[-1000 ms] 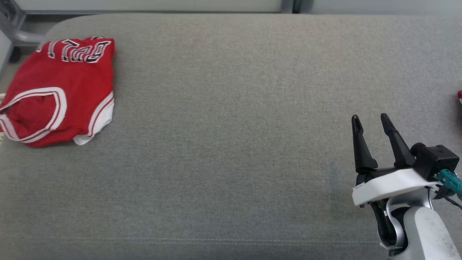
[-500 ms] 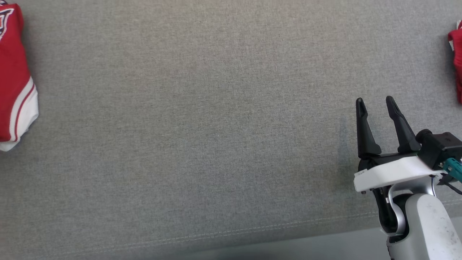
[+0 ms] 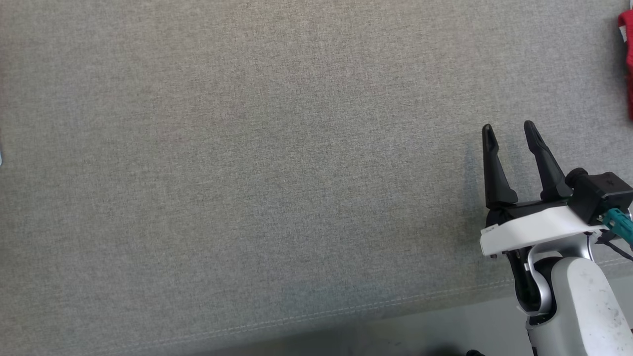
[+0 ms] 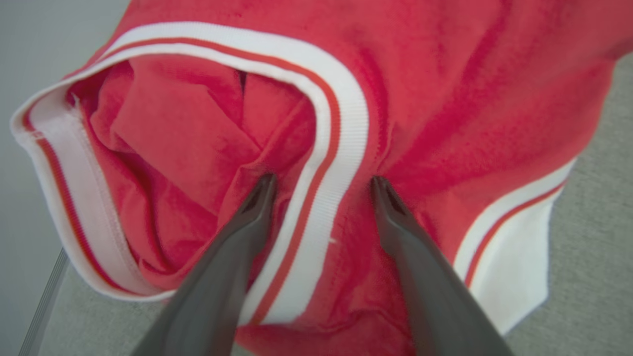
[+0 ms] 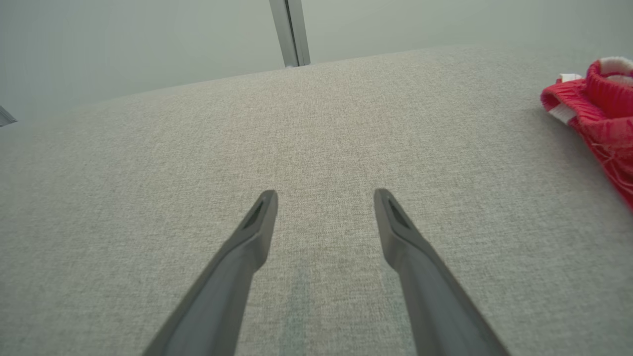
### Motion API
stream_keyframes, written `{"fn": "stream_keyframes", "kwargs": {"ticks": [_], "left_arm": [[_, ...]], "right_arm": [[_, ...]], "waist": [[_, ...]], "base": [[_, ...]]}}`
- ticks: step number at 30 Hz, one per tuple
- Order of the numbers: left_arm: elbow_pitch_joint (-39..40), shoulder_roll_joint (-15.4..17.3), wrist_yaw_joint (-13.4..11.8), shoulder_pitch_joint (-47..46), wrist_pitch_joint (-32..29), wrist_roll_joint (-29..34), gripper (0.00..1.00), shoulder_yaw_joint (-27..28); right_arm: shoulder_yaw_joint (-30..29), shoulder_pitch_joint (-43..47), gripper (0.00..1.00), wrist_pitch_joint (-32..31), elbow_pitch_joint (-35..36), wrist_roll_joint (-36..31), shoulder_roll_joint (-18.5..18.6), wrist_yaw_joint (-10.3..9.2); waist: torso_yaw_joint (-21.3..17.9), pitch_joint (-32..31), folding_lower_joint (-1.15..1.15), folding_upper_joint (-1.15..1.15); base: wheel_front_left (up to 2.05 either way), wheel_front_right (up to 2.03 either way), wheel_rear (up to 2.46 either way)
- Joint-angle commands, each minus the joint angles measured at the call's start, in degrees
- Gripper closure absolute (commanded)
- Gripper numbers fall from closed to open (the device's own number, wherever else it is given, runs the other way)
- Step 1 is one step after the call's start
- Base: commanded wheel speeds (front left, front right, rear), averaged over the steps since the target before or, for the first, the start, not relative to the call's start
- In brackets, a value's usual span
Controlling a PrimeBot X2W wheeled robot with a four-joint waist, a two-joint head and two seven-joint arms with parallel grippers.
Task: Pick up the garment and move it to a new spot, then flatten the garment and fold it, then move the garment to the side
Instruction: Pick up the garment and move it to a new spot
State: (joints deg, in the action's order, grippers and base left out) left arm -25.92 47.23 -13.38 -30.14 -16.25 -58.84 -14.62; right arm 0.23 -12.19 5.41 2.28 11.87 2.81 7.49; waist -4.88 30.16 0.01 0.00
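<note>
Garment (image 4: 445, 99): red, white-and-red trim, lying rumpled just under my left pincer (image 4: 321, 184).
Other garment (image 5: 603, 113): red, lying crumpled off to my right.

No text, number or brand can be read. The small pale sticker (image 3: 491, 230) on the white plate (image 3: 539, 228) of the right gripper (image 3: 508, 126) has marks that are too small to make out. The thin white lines on the red garment (image 5: 603, 123) at the edge of the right wrist view cannot be read as letters.
</note>
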Motion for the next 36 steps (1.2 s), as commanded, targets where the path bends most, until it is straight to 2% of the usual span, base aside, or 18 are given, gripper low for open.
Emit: {"fn": "stream_keyframes", "kwargs": {"ticks": [1, 2, 3, 4, 11, 15, 20, 30, 36], "left_arm": [[-0.44, -0.46, -0.33, 0.53, 0.45, 0.55, 0.51, -0.12], [-0.67, -0.68, -0.34, 0.49, 0.73, 0.61, 0.69, -0.23], [-0.75, -0.90, -0.05, 0.39, 1.29, 0.72, 0.97, -0.26], [-0.97, -1.12, 0.14, 0.22, 1.93, 0.80, 1.00, -0.14], [0.24, -4.56, 2.60, -1.88, 3.81, -3.10, 1.00, 2.08], [3.50, -5.87, 3.60, -3.03, 4.27, -3.22, 1.00, 1.56], [7.26, -7.48, 2.72, -3.91, 3.98, -4.27, 1.00, 1.55], [16.22, -12.01, -0.75, -3.51, 2.61, -5.07, 1.00, -0.30], [20.09, -17.67, -2.97, -1.94, 3.00, -4.20, 1.00, -4.28]], "right_arm": [[0.03, -0.91, 0.00, 0.16, -0.14, -0.59, 0.17, 0.00], [0.12, -0.94, 0.00, 0.20, -0.28, -0.60, 0.17, 0.00], [0.24, -0.99, 0.00, 0.26, -0.42, -0.52, 0.16, 0.00], [0.30, -1.02, 0.00, 0.35, -0.56, -0.41, 0.18, 0.00], [-0.29, -0.19, 0.00, 0.83, -1.66, -0.52, 0.17, 0.00], [-0.70, 0.84, 0.00, 1.06, -2.32, -0.14, 0.18, 0.00], [-1.06, 1.96, 0.00, 1.27, -3.04, 0.34, 0.18, 0.00], [-1.59, 5.07, 0.00, 1.30, -4.03, 1.45, 0.17, 0.00], [-1.95, 6.98, 0.00, 0.88, -4.04, 1.63, 0.17, 0.00]], "waist": [[0.08, -0.06, -0.01, 0.00], [0.13, -0.18, -0.01, 0.00], [0.21, -0.39, -0.01, 0.00], [0.31, -0.69, -0.01, 0.00], [1.11, -4.89, -0.01, 0.00], [1.80, -8.30, -0.01, 0.00], [2.43, -11.94, -0.01, 0.00], [1.95, -20.12, -0.01, 0.00], [-0.01, -23.07, -0.01, 0.00]], "base": [[0.00, 0.00, 0.00], [0.00, 0.00, 0.00], [0.00, 0.00, 0.00], [0.00, 0.00, 0.00], [0.00, 0.00, 0.00], [0.00, 0.00, 0.00], [0.00, 0.00, 0.00], [0.00, 0.00, 0.00], [0.00, 0.00, 0.00]]}}
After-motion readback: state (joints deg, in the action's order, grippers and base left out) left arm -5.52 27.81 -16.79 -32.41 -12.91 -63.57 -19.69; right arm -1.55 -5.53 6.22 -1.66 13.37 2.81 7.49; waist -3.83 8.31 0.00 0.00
